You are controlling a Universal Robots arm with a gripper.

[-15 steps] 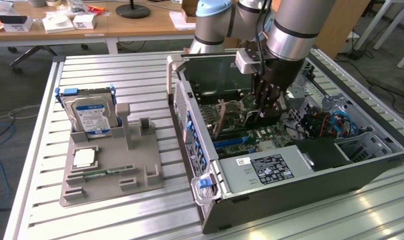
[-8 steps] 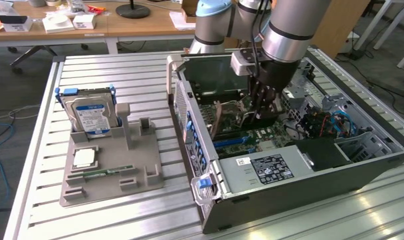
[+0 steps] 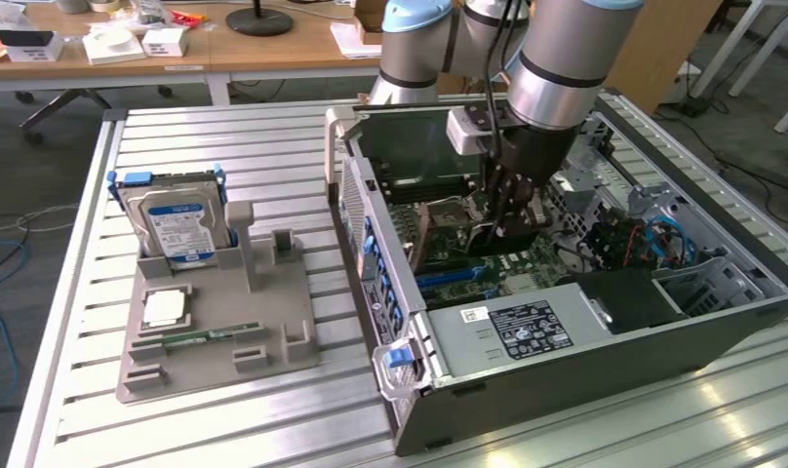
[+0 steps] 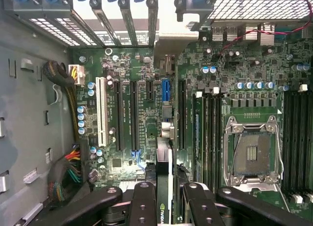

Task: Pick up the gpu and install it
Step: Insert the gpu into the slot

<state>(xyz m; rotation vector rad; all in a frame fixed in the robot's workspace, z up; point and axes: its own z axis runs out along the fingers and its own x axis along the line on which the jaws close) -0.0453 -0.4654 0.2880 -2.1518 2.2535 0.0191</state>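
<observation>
My gripper (image 3: pixel 509 216) hangs inside the open computer case (image 3: pixel 706 322), over the green motherboard (image 4: pixel 127 64). In the wrist view it (image 4: pixel 165 204) is shut on the gpu (image 4: pixel 165 155), a thin card seen edge-on between the black fingers (image 4: pixel 143 206), with a green logo strip near the grip. The card stands upright over the row of long expansion slots, roughly in line with the short blue slot (image 4: pixel 165 91). Its far end reaches toward the case's rear bracket openings. I cannot tell whether its lower edge touches a slot.
On the slatted table at the exterior view's left, a grey holder (image 3: pixel 284 331) carries a hard drive (image 3: pixel 179 229), a memory stick (image 3: pixel 212 336) and a small chip (image 3: pixel 164 309). Inside the case are the power supply (image 3: pixel 518 327), the CPU socket (image 4: pixel 252 155) and a cable bundle (image 4: pixel 68 174).
</observation>
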